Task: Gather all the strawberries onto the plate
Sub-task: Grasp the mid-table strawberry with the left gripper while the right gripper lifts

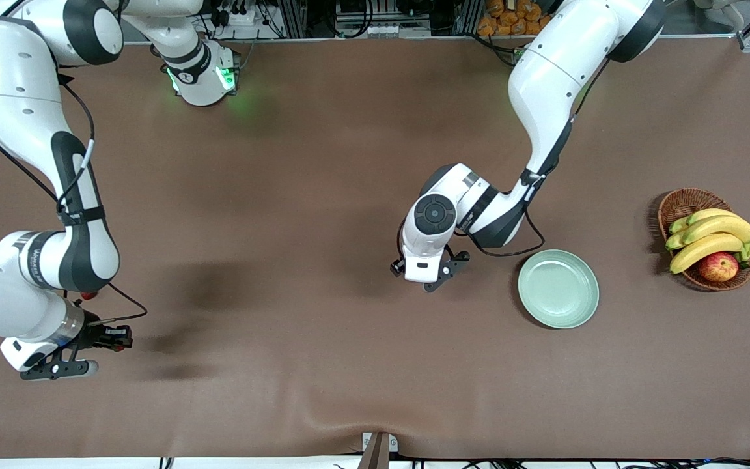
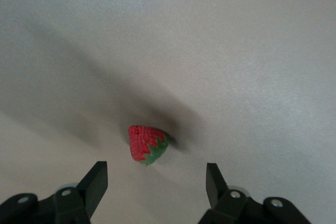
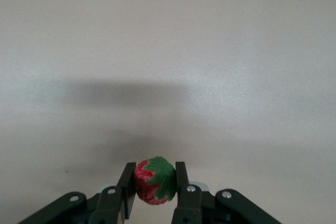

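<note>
**Two berries in play, plate waiting empty**

At the right arm's end of the bench, the right end effector (image 1: 111,342) is pinching a strawberry (image 3: 155,181) between its fingers, closed tight on it, with the bare brown bench (image 1: 323,365) underneath. That berry is sitting with its green cap facing the wrist camera and its long axis running roughly along the fingers, with one pad pressing on the red body and the other on the cap. A speck of red (image 1: 89,295) is also showing beside that arm's wrist; it may be the third berry, but it is too small to tell.

Toward the middle, the left end effector (image 1: 428,277) is hovering low over a second strawberry (image 2: 148,144), its fingers spread wide with nothing between them. This berry is lying on its side on the bench, its leafy cap at one end, and it is sitting off-centre, closer to one finger (image 2: 95,181).

To grasp it well, the left end effector should probably centre over the berry first, then close across the short red body rather than the cap.

Beside it, the plate (image 1: 558,288) is standing empty.
</note>
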Action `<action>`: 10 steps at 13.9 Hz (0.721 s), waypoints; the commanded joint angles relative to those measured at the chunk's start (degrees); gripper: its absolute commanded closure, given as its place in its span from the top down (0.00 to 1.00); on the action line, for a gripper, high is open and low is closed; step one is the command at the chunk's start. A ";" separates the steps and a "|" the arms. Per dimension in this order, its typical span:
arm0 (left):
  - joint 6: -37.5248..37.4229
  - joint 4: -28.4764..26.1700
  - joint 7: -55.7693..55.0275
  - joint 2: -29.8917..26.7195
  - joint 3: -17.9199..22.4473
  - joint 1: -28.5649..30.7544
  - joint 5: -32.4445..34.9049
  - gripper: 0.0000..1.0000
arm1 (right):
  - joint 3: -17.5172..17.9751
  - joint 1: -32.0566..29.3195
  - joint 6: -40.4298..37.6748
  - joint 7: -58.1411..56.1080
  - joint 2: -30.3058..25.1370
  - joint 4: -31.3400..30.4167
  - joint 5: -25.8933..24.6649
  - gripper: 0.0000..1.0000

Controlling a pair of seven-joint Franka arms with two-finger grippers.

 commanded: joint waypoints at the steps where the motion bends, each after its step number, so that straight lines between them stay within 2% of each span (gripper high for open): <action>1: 0.51 1.25 -1.24 1.49 0.48 -0.71 3.16 0.73 | 0.49 -0.39 -1.64 -0.97 -1.80 -0.94 1.05 0.00; 5: 0.51 1.16 -0.54 2.01 0.57 -0.36 3.34 0.50 | 0.49 -0.30 -2.61 -0.88 -2.59 -0.94 1.14 0.00; 6: 0.51 1.16 -0.45 2.19 0.57 -0.27 3.34 0.40 | 0.49 -0.30 -3.13 -0.88 -2.60 -0.94 1.14 0.00; 8: 0.51 1.16 0.51 2.46 0.48 -0.18 3.34 0.06 | 0.84 -0.30 -4.10 -0.79 -2.95 -0.94 1.32 0.00; 9: 0.51 1.16 1.12 2.46 0.48 -0.10 3.34 0.00 | 1.71 -0.39 -4.11 -0.79 -3.47 -0.94 1.32 0.00; 10: 0.51 1.16 1.74 2.37 0.48 0.08 3.34 0.00 | 2.24 -0.47 -4.11 -0.79 -3.56 -0.94 1.32 0.00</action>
